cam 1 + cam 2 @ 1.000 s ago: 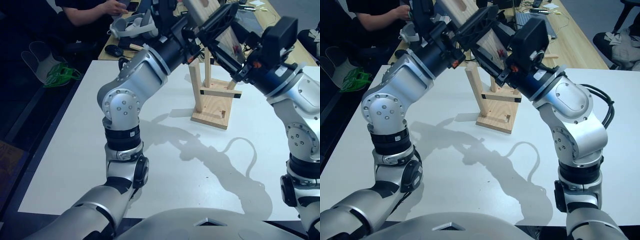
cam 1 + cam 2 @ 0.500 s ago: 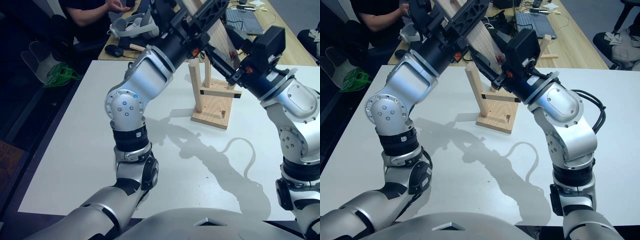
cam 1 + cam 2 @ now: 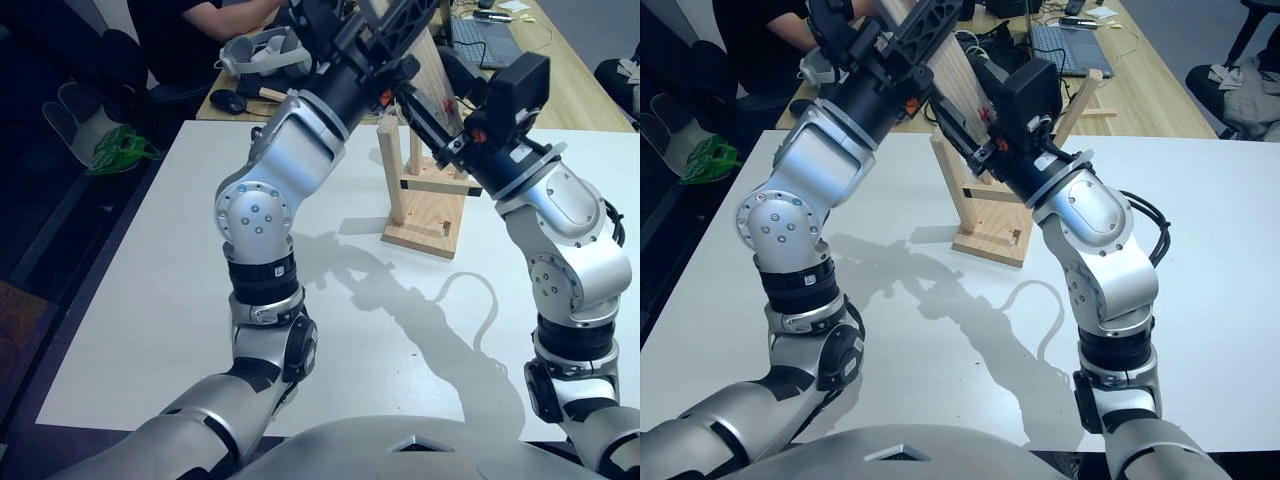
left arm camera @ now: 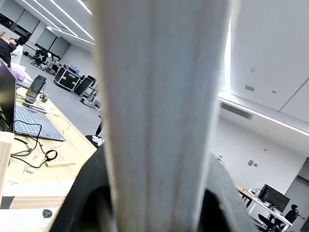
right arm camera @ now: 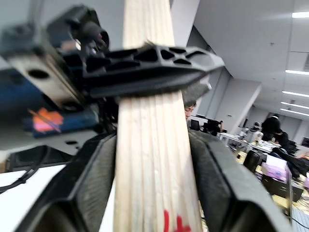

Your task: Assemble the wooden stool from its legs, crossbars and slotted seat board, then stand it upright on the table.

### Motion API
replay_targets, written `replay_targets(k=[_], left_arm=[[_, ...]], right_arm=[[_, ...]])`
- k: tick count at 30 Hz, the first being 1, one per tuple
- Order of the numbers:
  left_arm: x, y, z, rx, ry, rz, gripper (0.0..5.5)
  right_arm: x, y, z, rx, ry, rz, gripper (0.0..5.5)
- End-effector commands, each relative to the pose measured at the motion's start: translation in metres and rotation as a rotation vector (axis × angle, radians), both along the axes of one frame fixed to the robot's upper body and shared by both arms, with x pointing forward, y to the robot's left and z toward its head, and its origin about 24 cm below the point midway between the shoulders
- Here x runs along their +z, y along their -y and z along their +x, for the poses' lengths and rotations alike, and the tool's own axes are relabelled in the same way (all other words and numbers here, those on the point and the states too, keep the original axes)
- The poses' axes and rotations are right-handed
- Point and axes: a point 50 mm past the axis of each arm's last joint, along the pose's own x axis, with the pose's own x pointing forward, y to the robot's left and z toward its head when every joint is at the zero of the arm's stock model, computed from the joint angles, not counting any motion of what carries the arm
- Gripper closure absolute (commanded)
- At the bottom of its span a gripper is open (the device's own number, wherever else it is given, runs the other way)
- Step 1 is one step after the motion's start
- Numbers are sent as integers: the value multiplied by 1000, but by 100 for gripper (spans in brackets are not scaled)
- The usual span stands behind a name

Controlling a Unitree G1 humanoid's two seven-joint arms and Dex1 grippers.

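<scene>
Above the table's [image 3: 150, 260] far edge, the left gripper [image 3: 392, 28] and right gripper [image 5: 153, 203] each clamp tight on the slotted seat board [image 5: 149, 121], likely sharing its weight to align it over the leg frame [image 3: 425, 185] standing below.

Seat board [image 4: 159, 121]: bare pale wood, straight grain, matt, unvarnished, with a red marking. Left gripper [image 3: 405, 22]: ribbed black plastic, matt. Right gripper [image 5: 152, 140]: smooth black plastic fingers [image 5: 217, 193], slight sheen. Leg frame [image 3: 428, 212]: the same raw wood, black bands at the joints. Table [image 3: 150, 250]: white, smooth, matt.
</scene>
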Motion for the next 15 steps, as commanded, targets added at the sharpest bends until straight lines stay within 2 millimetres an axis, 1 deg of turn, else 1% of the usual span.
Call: replay_targets(k=[1,2,4,6,8,9,11,13,15], left_arm=[[20,-19,11,87,79,23,451],[25,-25,14,109,95,29,451],[40,-38,20,153,154,71,451],[57,-52,25,161,244,163,451],[71,-67,26,110,352,333,451],[71,-73,26,59,388,442,451],[61,-83,24,-68,418,631,451],[48,-88,19,-191,420,740,451],[31,-94,9,-338,419,839,451]], right_arm=[[-9,19,9,-53,-48,-132,231],[-11,23,9,-41,-69,-159,210],[-10,33,5,16,-127,-156,173],[0,45,3,69,-173,-90,136],[15,54,0,150,-207,-39,131],[23,55,-3,205,-220,-18,131],[39,52,-10,334,-243,23,131],[48,46,-18,454,-268,59,131],[52,38,-28,564,-299,76,131]])
